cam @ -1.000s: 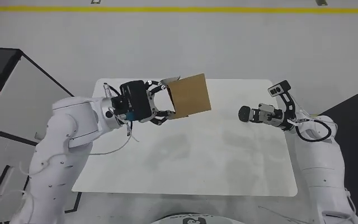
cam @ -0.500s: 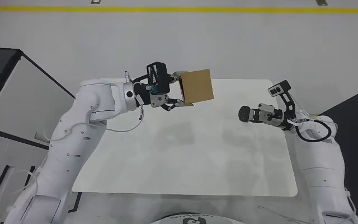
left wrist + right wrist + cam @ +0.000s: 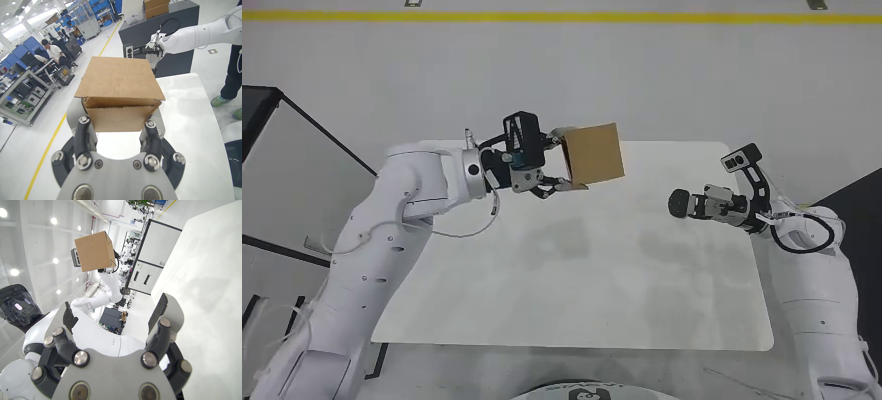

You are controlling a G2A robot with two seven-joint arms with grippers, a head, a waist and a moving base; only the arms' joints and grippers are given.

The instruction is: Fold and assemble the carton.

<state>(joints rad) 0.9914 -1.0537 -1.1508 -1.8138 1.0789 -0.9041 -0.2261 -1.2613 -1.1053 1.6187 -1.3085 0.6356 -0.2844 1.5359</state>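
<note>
A brown cardboard carton (image 3: 596,153) hangs in the air above the table's far edge, folded into a box shape. My left gripper (image 3: 564,162) is shut on it, one finger on each side of its near end. In the left wrist view the carton (image 3: 119,94) shows a folded flap across the end between the fingers (image 3: 84,123). My right gripper (image 3: 678,204) stays over the table's right side, open and holding nothing; its ribbed pads (image 3: 157,311) stand wide apart. From there the carton (image 3: 94,254) shows far off.
The white table (image 3: 592,290) has rounded corners and bare room across its middle and front. A yellow floor line (image 3: 562,16) runs behind it. A person's legs (image 3: 229,79) stand beside the table's far right corner in the left wrist view.
Between one second ago and half a second ago the left arm lowered and turned the carton toward the table's far edge. Since then nothing has moved. The right arm kept still.
</note>
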